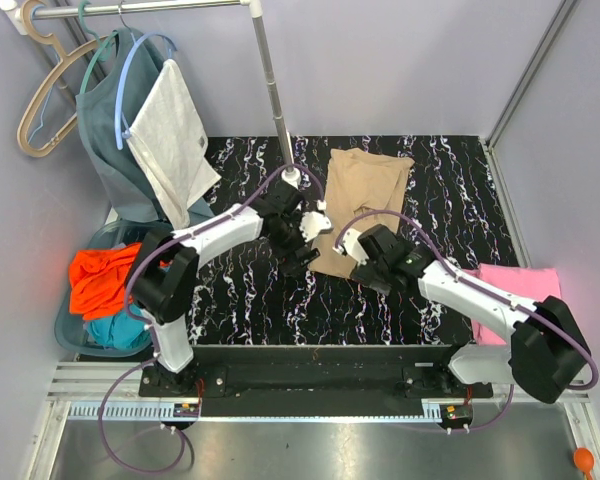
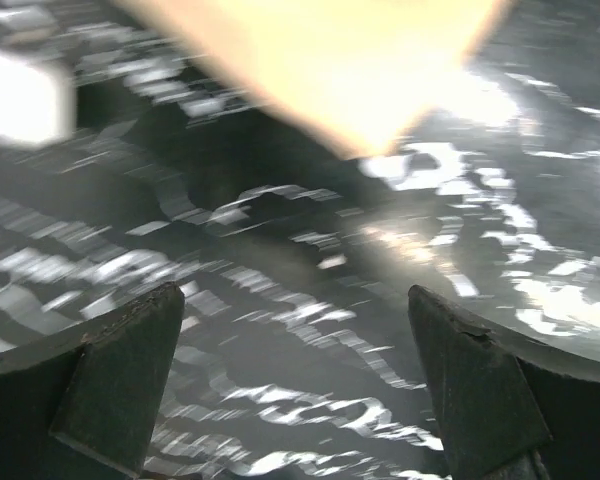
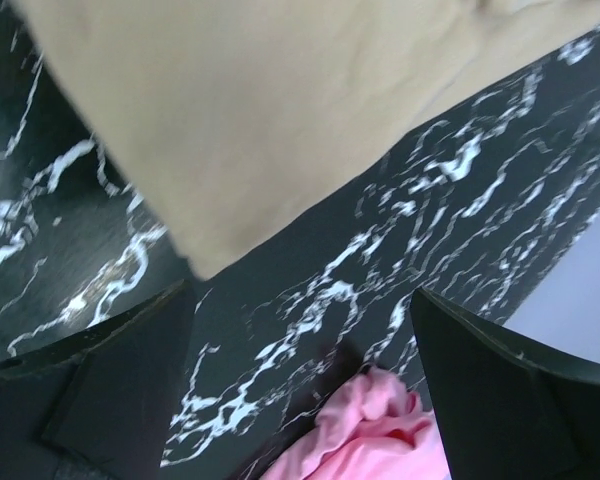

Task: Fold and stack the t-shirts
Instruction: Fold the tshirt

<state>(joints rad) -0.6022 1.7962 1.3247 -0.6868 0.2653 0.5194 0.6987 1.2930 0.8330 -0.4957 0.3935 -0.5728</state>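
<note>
We've got 2 empty, wide-open grippers: left gripper [image 2: 295, 335], right gripper [image 3: 300, 345]. The tan t-shirt [image 1: 358, 200] lies lengthwise just ahead, seemingly nearer the right; the left view is blurred.

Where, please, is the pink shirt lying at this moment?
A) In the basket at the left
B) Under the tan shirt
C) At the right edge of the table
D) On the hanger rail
C: the pink shirt lies at the right edge of the table, clear of the tan shirt in the middle.
</note>
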